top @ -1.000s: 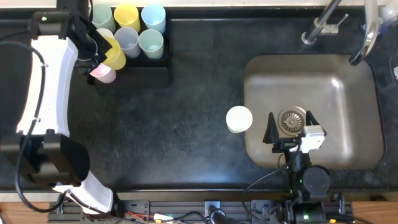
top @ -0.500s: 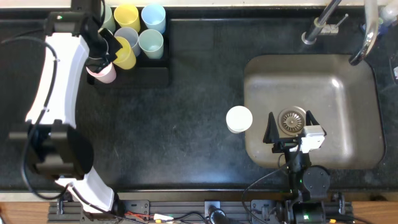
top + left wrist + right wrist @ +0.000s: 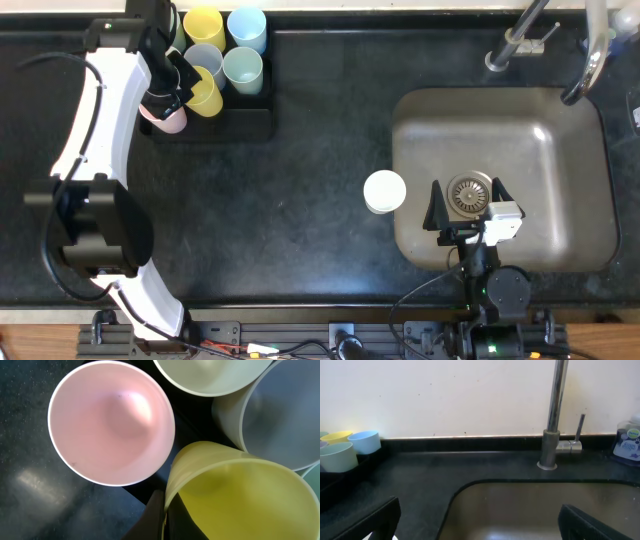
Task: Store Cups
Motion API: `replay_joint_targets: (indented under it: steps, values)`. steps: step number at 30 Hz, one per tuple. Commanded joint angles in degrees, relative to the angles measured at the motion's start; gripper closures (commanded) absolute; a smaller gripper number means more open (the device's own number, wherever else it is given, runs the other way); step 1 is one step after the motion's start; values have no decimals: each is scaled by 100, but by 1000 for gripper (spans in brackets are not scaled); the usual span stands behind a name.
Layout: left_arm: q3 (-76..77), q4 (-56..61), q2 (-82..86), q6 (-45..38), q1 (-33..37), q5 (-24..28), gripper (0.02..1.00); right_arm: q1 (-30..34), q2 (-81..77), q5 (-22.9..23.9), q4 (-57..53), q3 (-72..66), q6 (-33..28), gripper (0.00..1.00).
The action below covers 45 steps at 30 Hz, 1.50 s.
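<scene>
1 white cup (image 3: 384, 191) stood unstored on the speckled black counter (image 3: 300, 240) beside the steel sink (image 3: 560, 120). Your left gripper (image 3: 180, 82) clamped the rim of a smooth, tapered yellow cup (image 3: 240, 495), tilted over the tray (image 3: 240, 122) beside the pink cup (image 3: 110, 420), not yet seated. Your right gripper (image 3: 466, 200) hung splayed, holding nothing.

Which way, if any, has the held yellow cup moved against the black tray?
Yes. The held yellow cup shifted rightward in the top view, along the black tray.

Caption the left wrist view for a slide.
Left pincer grips a yellow cup by its rim, next to a pink cup.
</scene>
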State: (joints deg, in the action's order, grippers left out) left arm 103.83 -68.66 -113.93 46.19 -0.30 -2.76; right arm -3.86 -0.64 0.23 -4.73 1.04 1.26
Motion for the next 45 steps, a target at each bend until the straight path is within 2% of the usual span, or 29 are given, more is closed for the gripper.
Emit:
replay_joint_targets:
  steps: [1,12,32,45]
  values:
    - [-37,46,-282,81,-7,11,980,-31,44,-24,31,-79,-17,3]
    - [-37,-94,116,59,-11,118,980,-31,44,-22,31,-79,-17,5]
    - [-341,-404,404,63,-177,-356,978,-31,44,-24,31,-76,-17,3]
    - [-721,282,387,83,-208,-424,980,-31,44,-24,31,-76,-17,3]
